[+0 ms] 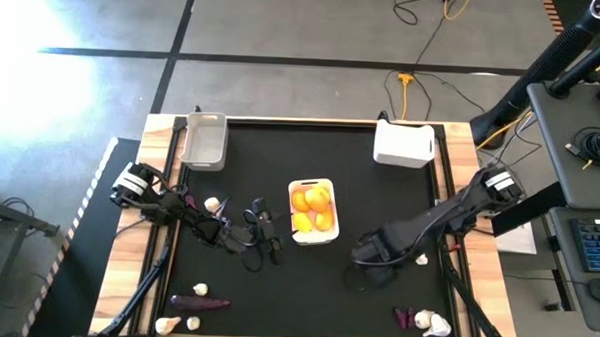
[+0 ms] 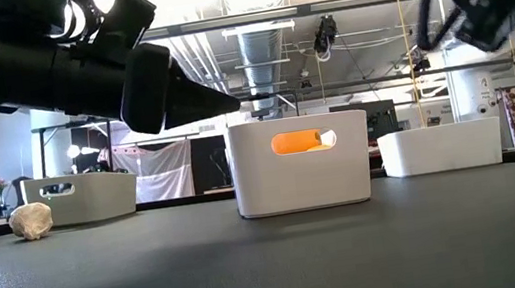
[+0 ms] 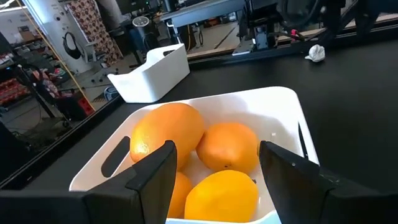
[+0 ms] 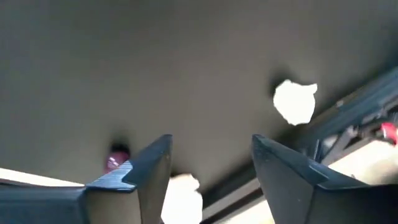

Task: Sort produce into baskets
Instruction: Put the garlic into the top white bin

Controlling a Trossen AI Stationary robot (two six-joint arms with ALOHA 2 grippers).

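Left gripper (image 3: 214,180) spread, nothing between fingers, just left of centre white basket (image 1: 312,211), aimed at orange and yellow fruits (image 3: 227,146) inside. Right gripper (image 4: 211,171) spread, empty, over black mat (image 1: 399,202) right of that basket, pointing toward front right corner. Garlic bulb (image 4: 295,101) on mat beyond its fingers; purple piece (image 1: 405,317) and bulb (image 1: 430,321) near front edge. Grey basket (image 1: 204,140) back left, white basket (image 1: 404,144) back right. Purple eggplant (image 1: 200,303) and bulbs front left; another bulb (image 1: 212,203) by left arm.
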